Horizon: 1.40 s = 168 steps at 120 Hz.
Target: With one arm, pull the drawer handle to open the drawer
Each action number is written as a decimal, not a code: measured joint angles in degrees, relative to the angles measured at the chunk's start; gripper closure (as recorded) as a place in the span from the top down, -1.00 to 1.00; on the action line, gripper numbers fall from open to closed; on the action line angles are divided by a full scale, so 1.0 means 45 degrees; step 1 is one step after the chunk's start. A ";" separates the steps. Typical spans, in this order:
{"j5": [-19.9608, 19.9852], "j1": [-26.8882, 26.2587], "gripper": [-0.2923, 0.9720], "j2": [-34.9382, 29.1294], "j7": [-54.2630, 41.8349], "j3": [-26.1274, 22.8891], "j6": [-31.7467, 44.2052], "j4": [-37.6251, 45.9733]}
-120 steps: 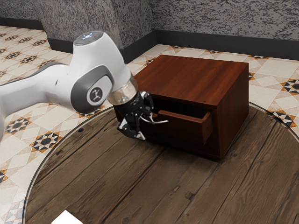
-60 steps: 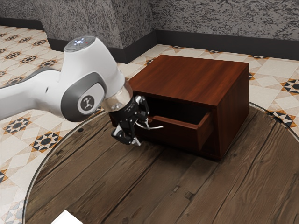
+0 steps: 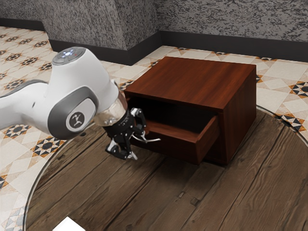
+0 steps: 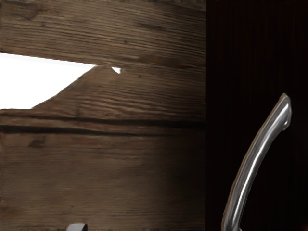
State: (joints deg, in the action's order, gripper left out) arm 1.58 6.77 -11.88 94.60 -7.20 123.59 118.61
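Out from the front of the dark red-brown cabinet (image 3: 192, 82) stands the drawer (image 3: 175, 144), and it's partway open, folks: its front panel sits clear of the cabinet's face, with a dark gap above it showing the hollow inside. On that front panel the curved silver handle (image 3: 150, 140) juts toward the exterior view's left, and the black gripper (image 3: 121, 152) is right at it, angled downward at the handle's outer end (whether it's clamped on the bar or merely resting against it, I cannot tell from this angle). From the wrist camera, the handle (image 4: 255, 163) arcs bright across the drawer's dark face. Behind the gripper, the white arm (image 3: 72, 106) comes in from the exterior view's left. Cabinet and all sit on a round plank table (image 3: 144, 192), with patterned floor tiles (image 3: 29, 62) around it.
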 joint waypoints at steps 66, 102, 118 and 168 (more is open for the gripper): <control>0.0046 -0.0053 -0.18 -0.1461 0.0152 0.0061 0.0177 0.1456; 0.0000 -0.0027 -0.16 -0.1742 0.0169 0.0060 0.0210 0.1617; -0.0053 -0.0003 -0.14 -0.1973 0.0167 0.0058 0.0199 0.1541; -0.0620 0.0316 0.38 -0.0020 0.0061 0.0185 -0.7827 -0.7344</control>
State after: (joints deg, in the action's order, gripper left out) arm -1.21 8.19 -11.97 94.88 -6.37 88.37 85.56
